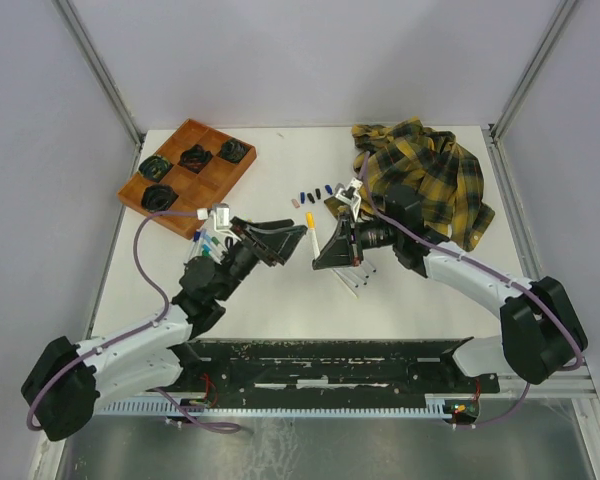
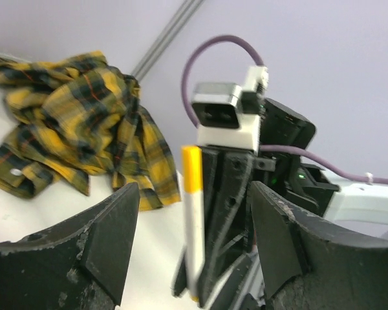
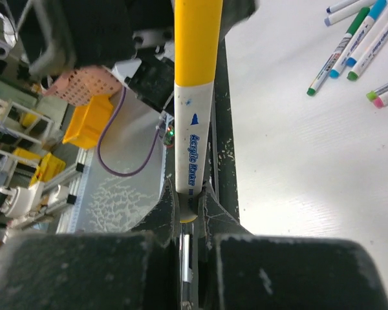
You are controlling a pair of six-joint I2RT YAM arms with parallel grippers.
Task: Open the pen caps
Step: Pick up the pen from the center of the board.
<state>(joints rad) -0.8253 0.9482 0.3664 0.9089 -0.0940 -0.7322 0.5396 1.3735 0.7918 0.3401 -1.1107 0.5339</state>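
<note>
Pen caps: the yellow cap [image 3: 197, 39] in hand sits on a white marker [image 3: 193, 142]. The right gripper [image 3: 193, 210] pinches the marker's tail end tightly, above the table between the arms. The left gripper [image 2: 194, 200] faces it with jaws spread wide, holding nothing. To pull cleanly, it should close on the yellow part alone and draw straight along the barrel. Farther off, loose caps [image 1: 315, 192] lie in a row. Beyond them are a plaid shirt [image 1: 430, 175] and a wooden tray [image 1: 212, 182].

Bright, even overhead light, soft shadows on the white counter [image 1: 280, 300]. Left wrist view is motion-blurred; right wrist view's near foreground is out of focus.
</note>
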